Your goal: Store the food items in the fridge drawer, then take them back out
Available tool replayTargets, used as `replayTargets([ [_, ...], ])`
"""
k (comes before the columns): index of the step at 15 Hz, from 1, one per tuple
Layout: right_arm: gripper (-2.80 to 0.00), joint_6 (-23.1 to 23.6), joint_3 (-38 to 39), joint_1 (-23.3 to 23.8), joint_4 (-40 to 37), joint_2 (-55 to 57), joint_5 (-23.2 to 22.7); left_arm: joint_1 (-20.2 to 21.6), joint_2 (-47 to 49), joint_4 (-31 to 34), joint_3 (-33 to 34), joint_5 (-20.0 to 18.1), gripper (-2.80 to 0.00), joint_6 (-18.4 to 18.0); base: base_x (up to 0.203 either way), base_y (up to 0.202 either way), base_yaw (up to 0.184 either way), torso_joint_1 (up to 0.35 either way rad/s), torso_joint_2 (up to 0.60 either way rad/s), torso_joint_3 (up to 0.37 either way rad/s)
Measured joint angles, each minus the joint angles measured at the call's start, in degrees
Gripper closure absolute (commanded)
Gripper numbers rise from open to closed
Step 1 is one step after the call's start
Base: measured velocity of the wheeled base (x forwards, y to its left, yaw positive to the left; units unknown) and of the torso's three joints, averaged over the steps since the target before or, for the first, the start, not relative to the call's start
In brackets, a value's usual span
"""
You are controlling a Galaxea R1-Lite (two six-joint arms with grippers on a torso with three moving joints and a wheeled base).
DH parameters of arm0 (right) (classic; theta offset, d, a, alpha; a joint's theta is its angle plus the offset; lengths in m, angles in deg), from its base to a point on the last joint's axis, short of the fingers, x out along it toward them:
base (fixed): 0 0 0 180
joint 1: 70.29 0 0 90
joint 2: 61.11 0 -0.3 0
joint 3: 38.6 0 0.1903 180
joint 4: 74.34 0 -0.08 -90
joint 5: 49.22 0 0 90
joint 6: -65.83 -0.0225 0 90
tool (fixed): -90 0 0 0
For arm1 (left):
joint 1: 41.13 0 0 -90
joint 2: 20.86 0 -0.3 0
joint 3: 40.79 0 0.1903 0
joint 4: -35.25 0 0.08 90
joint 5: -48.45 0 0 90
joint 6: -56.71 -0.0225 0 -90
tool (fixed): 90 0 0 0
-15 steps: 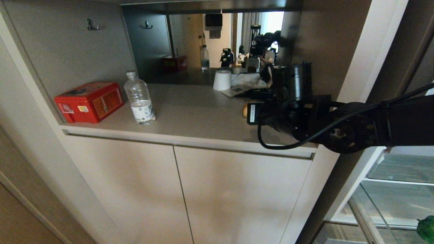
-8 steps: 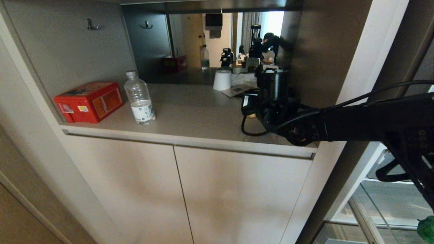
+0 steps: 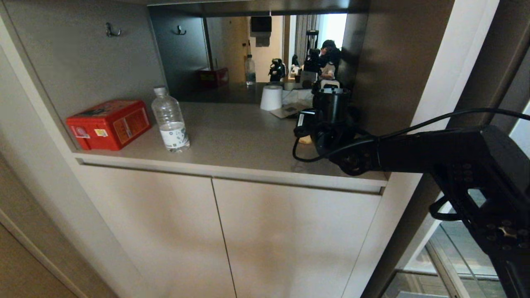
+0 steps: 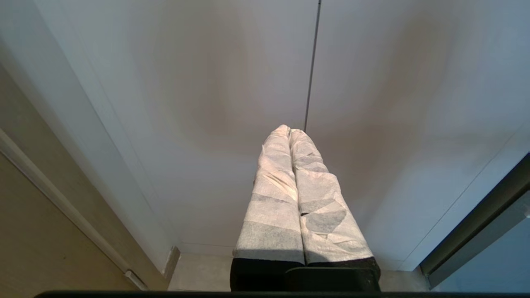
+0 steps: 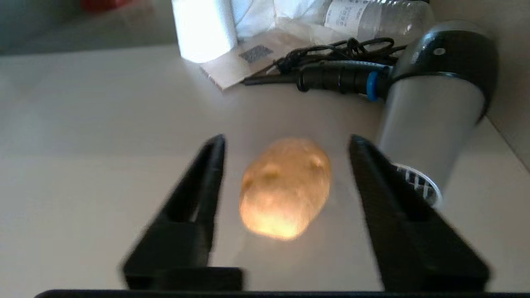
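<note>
Home; built-in cabinet niche (image 3: 232, 136); wall hook (image 3: 112, 31); hair dryer (image 5: 430, 107); paper roll (image 3: 271, 97)

- The right gripper (image 5: 285, 142) has its two black fingers (image 5: 198, 186) spread apart, one on each side of the potato (image 5: 285, 188), with a gap visible on both sides.
- The potato lies on the pale counter (image 5: 95, 132).
- A grey-black hair dryer (image 5: 430, 111) lies just beside one finger, its black cord (image 5: 331, 51) bundled behind it.
- Farther back stand a white paper roll (image 5: 203, 27), a paper card with a printed code (image 5: 244, 60) and a lying plastic bottle (image 5: 372, 16).
</note>
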Motion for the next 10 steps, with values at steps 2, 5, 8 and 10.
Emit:
replayTargets([
  [2, -2.8, 2.13, -0.55, 0.45, 3.12, 1.82, -0.05, 0.0, 0.0, 0.0, 0.0, 0.01, 0.0, 0.0, 0.0, 0.0, 0.0, 0.0, 0.0, 0.0],
  [5, -2.8, 3.85, -0.94, 1.16, 5.51, 3.95, -0.14, -0.02, 0.0, 0.0, 0.0, 0.01, 0.0, -0.02, 0.0, 0.0, 0.0, 0.0, 0.0, 0.0],
  [8, -2.8, 3.82, -1.05, 1.83, 7.58, 5.61, -1.8, -0.02, 0.0, 0.0, 0.0, 0.01, 0.0, 0.0, 0.0, 0.0, 0.0, 0.0, 0.0, 0.0],
  [10, -2.8, 3.78, -1.05, 1.99, 7.82, 6.43, -2.44, -0.02, 0.0, 0.0, 0.0, 0.01, 0.0, 0.0, 0.0, 0.0, 0.0, 0.0, 0.0, 0.0],
])
